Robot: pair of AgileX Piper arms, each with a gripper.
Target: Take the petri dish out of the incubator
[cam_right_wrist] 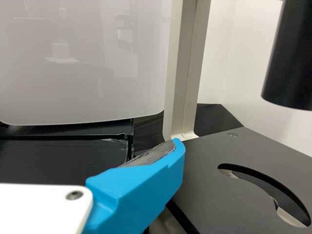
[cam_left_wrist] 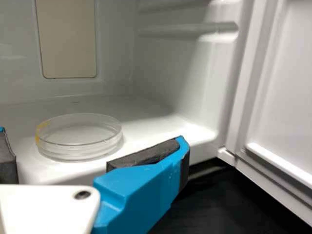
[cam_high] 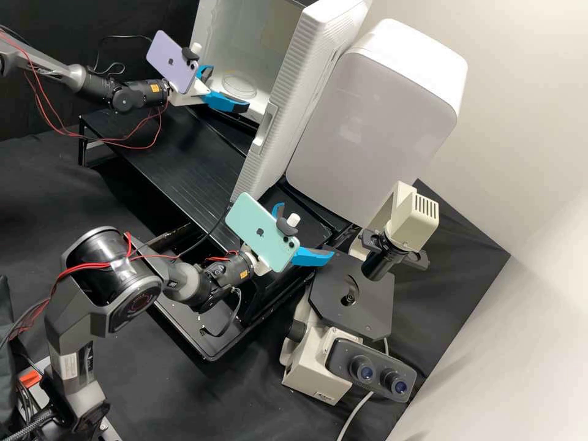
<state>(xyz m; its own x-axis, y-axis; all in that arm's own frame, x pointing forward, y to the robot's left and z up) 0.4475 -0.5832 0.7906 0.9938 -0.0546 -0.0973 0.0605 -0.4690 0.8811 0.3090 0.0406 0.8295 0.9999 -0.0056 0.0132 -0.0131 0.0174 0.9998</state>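
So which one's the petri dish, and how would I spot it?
Find the big white incubator with its door swung open. On its white floor sits a shallow, round, clear petri dish, the only see-through thing inside.

My left claw (cam_high: 229, 98) is spread at the mouth of the incubator (cam_high: 245, 37). The way in over its white floor to the petri dish (cam_left_wrist: 78, 136) is free. The shelf ledges (cam_left_wrist: 187, 29) on the side wall sit well above. The swung-out door (cam_high: 300, 92) walls off one flank. My right claw (cam_high: 313, 255) hangs at the edge of the microscope (cam_high: 349, 294) stage, to the left of its black tube (cam_right_wrist: 292, 53).
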